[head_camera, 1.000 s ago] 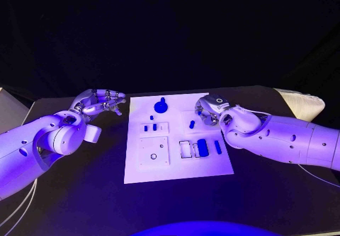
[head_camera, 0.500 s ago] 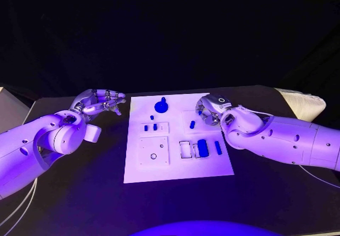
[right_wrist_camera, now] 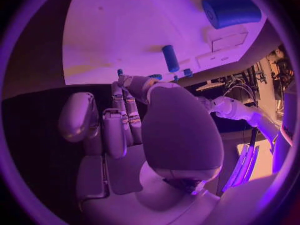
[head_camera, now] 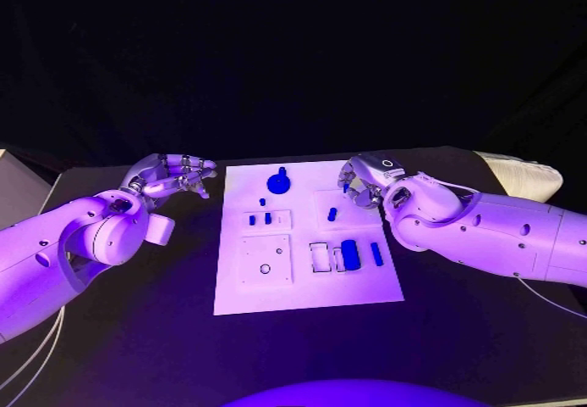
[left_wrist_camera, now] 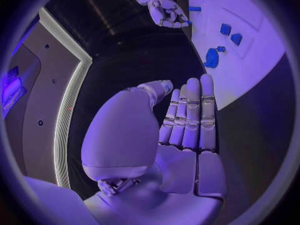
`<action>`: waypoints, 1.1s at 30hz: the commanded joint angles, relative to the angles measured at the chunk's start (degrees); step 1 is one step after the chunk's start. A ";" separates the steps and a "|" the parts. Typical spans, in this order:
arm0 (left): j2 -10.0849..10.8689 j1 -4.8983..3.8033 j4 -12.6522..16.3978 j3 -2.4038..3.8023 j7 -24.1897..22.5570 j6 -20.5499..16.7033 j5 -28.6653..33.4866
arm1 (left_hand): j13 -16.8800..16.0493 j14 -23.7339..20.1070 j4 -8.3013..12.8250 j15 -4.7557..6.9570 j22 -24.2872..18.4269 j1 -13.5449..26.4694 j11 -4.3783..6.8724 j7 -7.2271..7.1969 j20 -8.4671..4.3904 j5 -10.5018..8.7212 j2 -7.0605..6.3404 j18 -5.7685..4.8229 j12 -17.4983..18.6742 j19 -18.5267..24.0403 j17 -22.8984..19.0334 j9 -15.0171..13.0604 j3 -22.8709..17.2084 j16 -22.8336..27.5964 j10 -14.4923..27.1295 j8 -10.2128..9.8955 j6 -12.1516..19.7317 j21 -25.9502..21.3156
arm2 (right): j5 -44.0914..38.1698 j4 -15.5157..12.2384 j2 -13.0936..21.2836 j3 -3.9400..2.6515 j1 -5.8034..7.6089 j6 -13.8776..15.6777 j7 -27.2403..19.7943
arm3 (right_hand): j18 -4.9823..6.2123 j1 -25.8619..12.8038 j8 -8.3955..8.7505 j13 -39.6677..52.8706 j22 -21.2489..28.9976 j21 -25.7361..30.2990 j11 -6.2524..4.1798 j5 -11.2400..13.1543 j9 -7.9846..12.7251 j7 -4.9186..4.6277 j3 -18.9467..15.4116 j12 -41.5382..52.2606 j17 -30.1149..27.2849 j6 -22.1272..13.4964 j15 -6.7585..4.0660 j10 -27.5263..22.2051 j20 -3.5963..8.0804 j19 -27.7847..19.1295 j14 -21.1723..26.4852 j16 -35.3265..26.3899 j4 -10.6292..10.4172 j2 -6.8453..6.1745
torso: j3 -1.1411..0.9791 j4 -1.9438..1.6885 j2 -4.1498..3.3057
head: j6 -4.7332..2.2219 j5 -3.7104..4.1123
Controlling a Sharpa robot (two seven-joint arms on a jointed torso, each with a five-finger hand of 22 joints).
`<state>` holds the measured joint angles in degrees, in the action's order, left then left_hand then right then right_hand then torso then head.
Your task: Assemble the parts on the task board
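A flat white rectangular task board (head_camera: 306,288) lies at the centre of a black table (head_camera: 147,339). Small blue plastic parts rest on it: a rounded knob-like piece (head_camera: 279,181) toward twelve o'clock, a short blue peg (head_camera: 332,214) near the middle, and a thicker blue cylinder (head_camera: 350,254) toward four o'clock beside a white recessed slot. The silver right hand (head_camera: 361,185) hovers over the board's one o'clock edge, fingers curled inward and most likely holding a small blue peg. The silver left hand (head_camera: 171,176) hangs off the board at ten o'clock, fingers loosely bent and apart, empty, likely waiting. Bare tabletop surrounds the board, leaving free room toward six o'clock.
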<state>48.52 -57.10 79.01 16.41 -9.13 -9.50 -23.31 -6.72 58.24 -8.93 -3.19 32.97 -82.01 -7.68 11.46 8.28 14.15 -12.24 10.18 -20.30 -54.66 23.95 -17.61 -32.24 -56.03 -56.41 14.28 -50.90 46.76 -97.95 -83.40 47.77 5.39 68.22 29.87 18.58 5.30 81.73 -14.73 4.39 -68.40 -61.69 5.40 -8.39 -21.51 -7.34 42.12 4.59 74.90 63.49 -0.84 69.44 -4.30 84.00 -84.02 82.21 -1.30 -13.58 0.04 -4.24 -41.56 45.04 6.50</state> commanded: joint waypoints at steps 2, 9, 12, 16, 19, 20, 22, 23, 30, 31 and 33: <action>-0.14 0.03 0.08 0.06 -0.23 0.52 -0.09 | 0.02 0.47 0.08 0.04 -0.07 -0.68 -0.07 0.27 -0.02 0.08 -0.02 0.41 -0.28 -0.35 -0.06 0.09 0.38 0.26 0.31 -0.20 0.18 -0.22 | 0.14 -2.15 0.69 -0.16 0.24 0.49 -0.55 | 0.40 -0.31 -0.25 0.10 -0.07 -0.29 -1.74 -0.29 0.01 -0.01 0.17 0.13 0.72 0.37 -0.45 2.34 0.25 0.06 -2.90 -0.22 0.23 0.21 | 0.03 -0.01 0.06 | -0.04 -0.12; -0.18 0.11 0.26 0.06 -0.35 0.33 -0.09 | 0.03 0.49 0.10 0.04 -0.08 -0.74 -0.08 0.28 -0.03 0.08 -0.02 0.41 -0.29 -0.38 -0.09 0.10 0.41 0.28 0.35 -0.23 0.20 -0.23 | -2.82 -7.03 1.13 -0.24 0.17 1.13 -0.71 | 0.39 -0.33 -0.25 0.09 -0.08 -0.30 -1.74 -0.35 0.01 -0.01 0.18 0.11 0.78 0.38 -0.46 2.34 0.26 0.07 -2.91 -0.19 0.25 0.20 | 0.11 0.04 0.10 | -0.31 -0.76; -0.20 0.17 0.39 0.06 -0.39 0.28 -0.08 | 0.03 0.49 0.10 0.04 -0.08 -0.74 -0.08 0.28 -0.03 0.08 -0.02 0.41 -0.29 -0.38 -0.09 0.10 0.41 0.28 0.35 -0.23 0.20 -0.23 | -4.85 -9.26 0.98 -0.21 -0.13 1.63 -0.79 | 0.39 -0.40 -0.23 0.05 -0.07 -0.28 -1.75 -0.55 0.00 0.00 0.19 0.03 0.80 0.38 -0.47 2.35 0.28 0.08 -2.92 -0.17 0.28 0.16 | 0.11 0.00 0.15 | -0.43 -1.21; -0.20 0.26 0.49 0.06 -0.46 0.16 -0.07 | 0.03 0.49 0.10 0.04 -0.08 -0.74 -0.08 0.28 -0.03 0.08 -0.02 0.41 -0.29 -0.38 -0.09 0.10 0.41 0.28 0.35 -0.23 0.20 -0.23 | -7.02 -11.59 0.58 -0.11 -0.70 2.24 -0.76 | 0.39 -0.41 -0.23 0.05 -0.09 -0.30 -1.75 -0.59 0.00 0.00 0.20 0.02 0.84 0.38 -0.47 2.35 0.28 0.09 -2.94 -0.15 0.29 0.16 | 0.17 0.03 0.23 | -0.42 -1.67; -0.21 0.32 0.56 0.06 -0.52 0.01 -0.04 | 0.03 0.49 0.10 0.04 -0.08 -0.74 -0.08 0.28 -0.03 0.08 -0.02 0.41 -0.29 -0.38 -0.09 0.10 0.41 0.28 0.35 -0.23 0.20 -0.23 | -8.67 -13.14 0.05 0.04 -1.20 2.65 -0.66 | 0.39 -0.41 -0.23 0.05 -0.09 -0.30 -1.75 -0.59 0.00 0.00 0.20 0.02 0.84 0.38 -0.47 2.35 0.28 0.09 -2.94 -0.15 0.29 0.16 | 0.22 0.07 0.28 | -0.42 -2.33; -0.22 0.33 0.59 0.06 -0.54 -0.03 -0.02 | 0.03 0.49 0.10 0.04 -0.08 -0.74 -0.08 0.28 -0.03 0.08 -0.02 0.41 -0.29 -0.38 -0.09 0.10 0.41 0.28 0.35 -0.23 0.20 -0.23 | -9.18 -13.58 -0.13 0.09 -1.36 2.76 -0.60 | 0.39 -0.41 -0.23 0.05 -0.09 -0.30 -1.75 -0.59 0.00 0.00 0.20 0.02 0.84 0.38 -0.47 2.35 0.28 0.09 -2.94 -0.15 0.29 0.16 | 0.28 0.08 0.35 | -0.36 -2.55; -0.23 0.35 0.66 0.06 -0.57 -0.07 -0.01 | 0.04 0.52 0.14 0.04 -0.10 -0.84 -0.09 0.30 -0.03 0.09 0.00 0.41 -0.30 -0.43 -0.11 0.12 0.43 0.30 0.40 -0.25 0.22 -0.23 | -10.08 -14.28 -0.47 0.18 -1.72 2.99 -0.47 | 0.39 -0.41 -0.23 0.05 -0.09 -0.30 -1.75 -0.59 0.00 0.00 0.20 0.02 0.84 0.38 -0.47 2.35 0.28 0.09 -2.94 -0.15 0.29 0.16 | 0.36 0.09 0.45 | -0.15 -2.98; -0.22 0.36 0.70 0.06 -0.58 -0.10 0.00 | 0.04 0.52 0.14 0.04 -0.10 -0.84 -0.09 0.30 -0.03 0.09 0.00 0.41 -0.30 -0.43 -0.11 0.12 0.43 0.30 0.40 -0.25 0.22 -0.23 | -10.48 -14.55 -0.63 0.22 -1.90 3.09 -0.41 | 0.39 -0.41 -0.23 0.05 -0.09 -0.30 -1.75 -0.59 0.00 0.00 0.20 0.02 0.84 0.38 -0.47 2.35 0.28 0.09 -2.94 -0.15 0.29 0.16 | 0.38 0.10 0.48 | -0.09 -3.14; -0.27 0.40 0.90 0.06 -0.63 -0.24 0.02 | 0.04 0.52 0.14 0.04 -0.10 -0.84 -0.09 0.30 -0.03 0.09 0.00 0.41 -0.30 -0.43 -0.11 0.12 0.43 0.30 0.40 -0.25 0.22 -0.23 | -13.18 -15.53 -2.47 0.43 -4.02 3.73 0.11 | 0.36 -0.44 -0.22 0.03 -0.17 -0.41 -1.74 -0.65 0.00 0.00 0.20 -0.01 0.94 0.38 -0.47 2.36 0.29 0.12 -2.96 -0.10 0.30 0.16 | 0.45 0.17 0.59 | 0.49 -4.84; -0.29 0.40 0.91 0.06 -0.64 -0.24 0.03 | 0.04 0.52 0.14 0.04 -0.10 -0.84 -0.09 0.30 -0.03 0.09 0.00 0.41 -0.30 -0.43 -0.11 0.12 0.43 0.30 0.40 -0.25 0.22 -0.23 | -13.68 -15.43 -2.80 0.46 -4.37 3.82 0.21 | 0.36 -0.44 -0.22 0.03 -0.17 -0.41 -1.74 -0.65 0.00 0.00 0.20 -0.01 0.94 0.38 -0.47 2.36 0.29 0.12 -2.96 -0.10 0.30 0.16 | 0.44 0.16 0.55 | 0.59 -5.06; -0.34 0.40 0.94 0.06 -0.65 -0.24 0.03 | 0.04 0.52 0.14 0.04 -0.10 -0.84 -0.09 0.30 -0.03 0.09 0.00 0.41 -0.30 -0.43 -0.11 0.12 0.43 0.30 0.40 -0.25 0.22 -0.23 | -14.36 -15.14 -3.37 0.52 -5.02 3.99 0.36 | 0.37 -0.48 -0.22 0.02 -0.15 -0.38 -1.74 -0.69 0.00 -0.01 0.20 -0.04 0.91 0.39 -0.47 2.37 0.29 0.12 -2.96 -0.11 0.30 0.15 | 0.46 0.09 0.55 | 0.79 -5.44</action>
<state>48.33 -56.70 79.75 16.41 -9.18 -9.67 -23.31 -6.72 58.25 -8.77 -3.19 32.95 -82.46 -7.68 11.46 8.30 14.15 -12.24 10.18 -20.30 -54.78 23.89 -17.53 -32.08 -56.03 -56.42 14.28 -50.90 46.76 -108.64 -98.67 44.55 5.89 63.40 32.89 18.63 5.30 81.73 -14.73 4.32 -68.53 -61.91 5.52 -8.77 -21.47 -7.34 42.23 4.38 74.90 63.48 -0.83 69.71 -4.31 84.00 -84.03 82.21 -1.19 -13.59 0.48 -4.10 -41.00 45.59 1.57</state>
